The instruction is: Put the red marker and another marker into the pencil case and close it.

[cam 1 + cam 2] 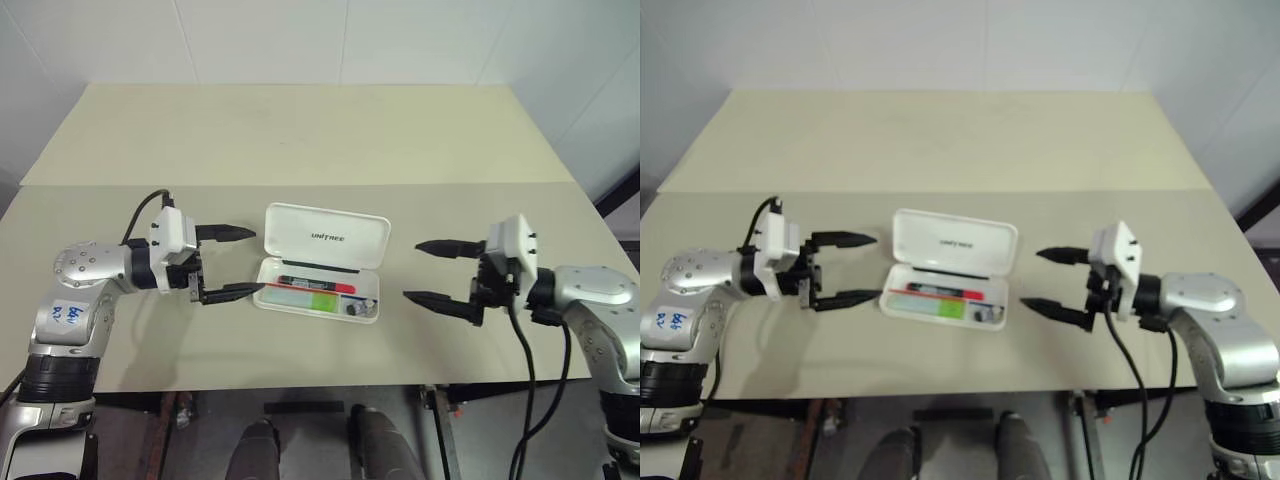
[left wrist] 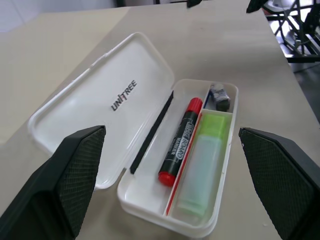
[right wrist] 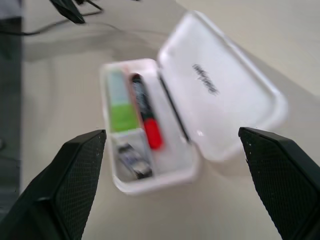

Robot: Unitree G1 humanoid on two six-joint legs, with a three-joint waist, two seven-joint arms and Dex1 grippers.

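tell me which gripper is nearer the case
Left. The left gripper sits right at the end of the open case, its lower finger at the rim; the right gripper hangs apart off the other end.

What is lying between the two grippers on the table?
The open pencil case lies between the left gripper and the right gripper, seen in the left eye view. The red marker and green highlighter lie inside.
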